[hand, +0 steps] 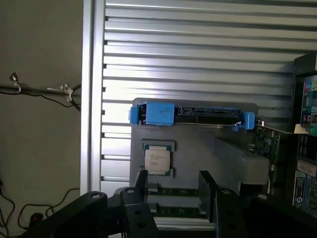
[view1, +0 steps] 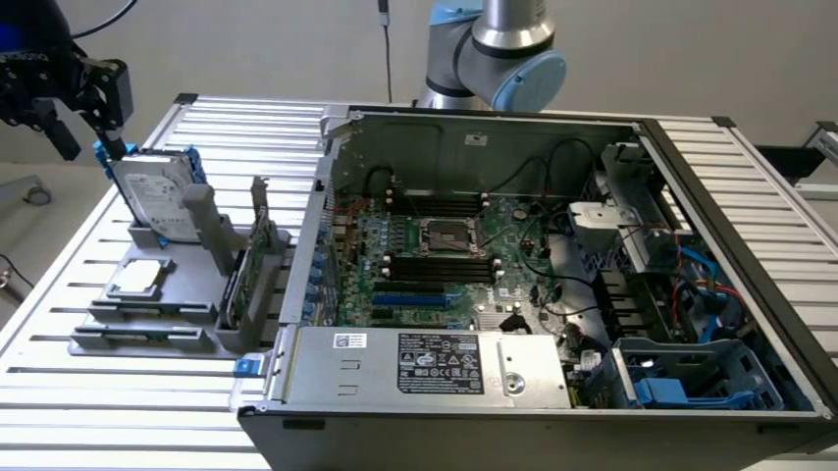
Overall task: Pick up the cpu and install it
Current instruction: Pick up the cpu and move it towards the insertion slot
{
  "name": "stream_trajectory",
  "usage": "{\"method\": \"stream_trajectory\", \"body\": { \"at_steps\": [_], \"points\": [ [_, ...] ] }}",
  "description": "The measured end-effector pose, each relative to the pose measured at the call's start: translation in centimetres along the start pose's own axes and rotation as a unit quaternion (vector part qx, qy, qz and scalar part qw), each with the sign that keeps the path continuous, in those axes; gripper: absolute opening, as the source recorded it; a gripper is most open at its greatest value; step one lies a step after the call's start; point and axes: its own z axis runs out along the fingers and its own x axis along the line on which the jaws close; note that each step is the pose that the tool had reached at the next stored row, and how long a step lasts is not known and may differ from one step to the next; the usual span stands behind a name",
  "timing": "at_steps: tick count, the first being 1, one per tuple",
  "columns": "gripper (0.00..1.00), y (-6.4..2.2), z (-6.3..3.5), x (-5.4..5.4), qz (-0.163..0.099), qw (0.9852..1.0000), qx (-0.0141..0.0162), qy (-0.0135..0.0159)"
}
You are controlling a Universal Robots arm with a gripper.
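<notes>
While the wrist view shows the gripper with its fingers spread apart and empty, the exterior view adds the socket inside the open case. The cpu lies flat, plate upward, on the grey holder; it is near-square, with no distinct long axis.

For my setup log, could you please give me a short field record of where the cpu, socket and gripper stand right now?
cpu: lying flat on the grey holder, outside the computer case
socket: on the motherboard inside the open case, cpu not in it
gripper: open, holding nothing, raised near the hard drive
hard drive: upright in the holder, blue brackets
</notes>
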Motion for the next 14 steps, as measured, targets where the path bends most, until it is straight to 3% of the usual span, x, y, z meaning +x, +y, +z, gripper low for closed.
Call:
{"method": "stream_trajectory", "body": {
  "at_steps": [8, 10, 14],
  "points": [
    [0.54, -0.02, 1.33, 0.1, 0.0, 1.0, 0.0001, -0.0005],
    [0.62, -0.02, 1.7, 0.1, 0.0, 1.0, 0.0, -0.0005],
    [0.62, -0.07, 2.42, 0.2, 0.0, 1.0, 0.0, -0.0005]
  ]
}}
